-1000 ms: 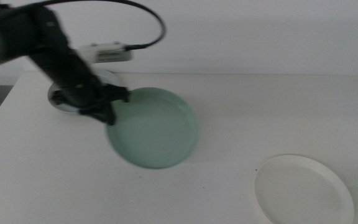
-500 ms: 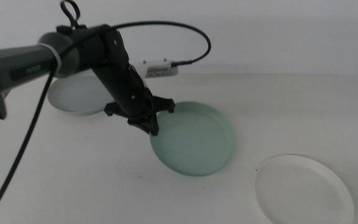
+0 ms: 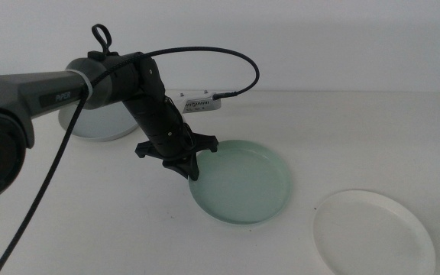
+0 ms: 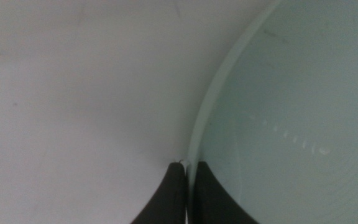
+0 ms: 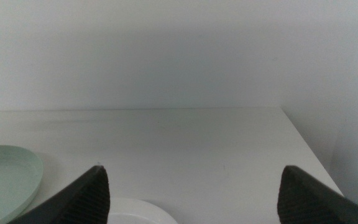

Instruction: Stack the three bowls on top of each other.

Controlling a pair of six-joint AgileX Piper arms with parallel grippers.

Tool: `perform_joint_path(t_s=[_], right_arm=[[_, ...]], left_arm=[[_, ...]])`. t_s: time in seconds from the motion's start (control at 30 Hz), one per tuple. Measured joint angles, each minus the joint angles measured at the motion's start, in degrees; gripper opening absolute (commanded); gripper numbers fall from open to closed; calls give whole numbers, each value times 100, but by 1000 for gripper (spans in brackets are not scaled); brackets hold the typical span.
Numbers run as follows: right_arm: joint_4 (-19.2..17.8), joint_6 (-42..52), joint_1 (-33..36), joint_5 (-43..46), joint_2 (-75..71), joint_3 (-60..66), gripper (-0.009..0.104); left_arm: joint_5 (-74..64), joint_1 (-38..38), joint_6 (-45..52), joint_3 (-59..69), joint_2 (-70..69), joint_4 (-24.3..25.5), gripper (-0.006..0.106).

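Middle view: left gripper [image 3: 189, 169] reaching in from the left, pinching the far-left rim of the mint green bowl [image 3: 241, 183] near the middle of the table [image 3: 296, 122]. Seeing the light grey bowl [image 3: 90, 121] sitting far back on the left, partly hidden behind the arm. Seeing the white bowl [image 3: 373, 232] sitting at the front right, well apart from the green one. Counting three bowls, one of each color, none stacked yet.

Left wrist view: jaws squeezing tight on the thin green rim [image 4: 194, 149], almost touching each other.

Right wrist view: right gripper [image 5: 191, 186] waiting off to the side, jaws standing wide apart, holding nothing.

Doing this step well probably means keeping the pinch firm, keeping the green bowl level, and lowering it onto the bare table near the middle before letting go.
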State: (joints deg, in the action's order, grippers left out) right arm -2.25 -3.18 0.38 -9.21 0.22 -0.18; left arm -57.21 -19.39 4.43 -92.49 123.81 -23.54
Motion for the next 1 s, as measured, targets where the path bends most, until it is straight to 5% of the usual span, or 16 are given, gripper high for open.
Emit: perform_joint_path(t_s=[0.2, 0.5, 0.7, 0.83, 1.0], right_arm=[[0, 0, 0, 0, 0, 0, 92], [0, 0, 0, 0, 0, 0, 92], [0, 0, 0, 0, 0, 0, 92], [0, 0, 0, 0, 0, 0, 92], [0, 0, 0, 0, 0, 0, 92]], left_arm=[[173, 0, 0, 0, 0, -9, 21], [315, 0, 45, -26, 0, 182, 94], [165, 50, 198, -28, -616, 336, 94], [-65, 140, -59, -60, -1501, 1071, 94], [-523, 460, -196, -60, -2037, 1415, 94]])
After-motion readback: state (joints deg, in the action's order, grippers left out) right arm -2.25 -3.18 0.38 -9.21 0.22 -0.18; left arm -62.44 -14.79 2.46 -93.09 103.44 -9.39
